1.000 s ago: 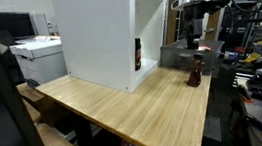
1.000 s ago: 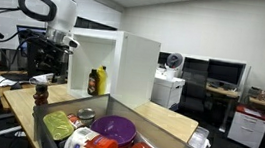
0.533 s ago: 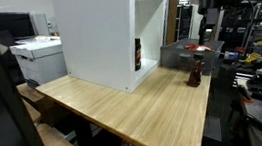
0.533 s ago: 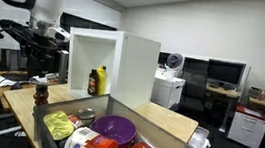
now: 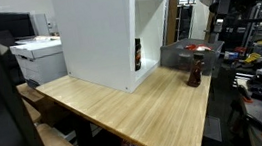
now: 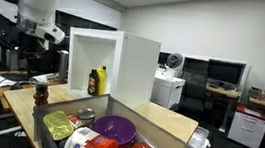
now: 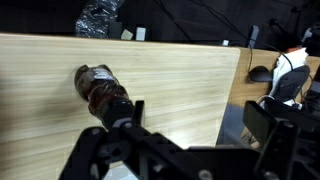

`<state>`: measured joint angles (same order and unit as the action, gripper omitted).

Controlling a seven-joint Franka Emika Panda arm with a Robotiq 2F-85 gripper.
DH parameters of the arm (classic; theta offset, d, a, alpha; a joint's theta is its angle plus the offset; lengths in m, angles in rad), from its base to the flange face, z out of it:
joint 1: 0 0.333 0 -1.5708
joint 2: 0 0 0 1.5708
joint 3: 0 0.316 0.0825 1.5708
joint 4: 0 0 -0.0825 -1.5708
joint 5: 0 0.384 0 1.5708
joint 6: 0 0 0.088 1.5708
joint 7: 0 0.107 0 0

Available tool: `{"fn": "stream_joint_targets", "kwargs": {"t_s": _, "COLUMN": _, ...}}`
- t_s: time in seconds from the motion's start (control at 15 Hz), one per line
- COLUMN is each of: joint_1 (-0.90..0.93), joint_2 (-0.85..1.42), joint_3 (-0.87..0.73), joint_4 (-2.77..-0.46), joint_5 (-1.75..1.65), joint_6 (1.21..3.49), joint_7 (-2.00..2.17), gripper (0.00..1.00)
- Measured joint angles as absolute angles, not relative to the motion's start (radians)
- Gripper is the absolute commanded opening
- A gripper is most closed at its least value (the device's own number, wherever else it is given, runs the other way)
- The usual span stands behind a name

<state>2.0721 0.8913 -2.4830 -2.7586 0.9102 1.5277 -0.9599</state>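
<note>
Tabletop [image 5: 125,109] of wood, bottle [image 5: 194,73], office lab

Small dark brown bottle [image 5: 194,73], dark cap, glossy reddish label. Stands upright and alone on the light wooden tabletop [image 5: 125,109], close to one edge. In front of the open white cabinet [image 5: 101,36] and well apart from it. Nothing touches it.

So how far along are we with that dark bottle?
Done: the dark bottle stands upright on the wooden table, outside the white cabinet. In hand: nothing; the end effector is open, empty and raised clear of it. Left: it sits apart from the bottles inside the cabinet.
</note>
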Motion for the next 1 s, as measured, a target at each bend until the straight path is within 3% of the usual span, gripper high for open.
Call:
{"fn": "stream_joint_targets", "kwargs": {"t_s": 0.33, "joint_1": 1.956, "joint_2": 0.931, "joint_3": -2.419, "joint_4": -2.765, "joint_5": 0.933, "joint_6": 1.502, "joint_7": -1.1, "gripper": 1.0}}
{"fn": "stream_joint_targets", "kwargs": {"t_s": 1.0, "joint_1": 1.894, "joint_2": 1.007, "joint_3": -2.271, "joint_4": -2.766, "joint_5": 0.994, "joint_6": 1.533, "joint_7": -1.101, "gripper": 1.0}}
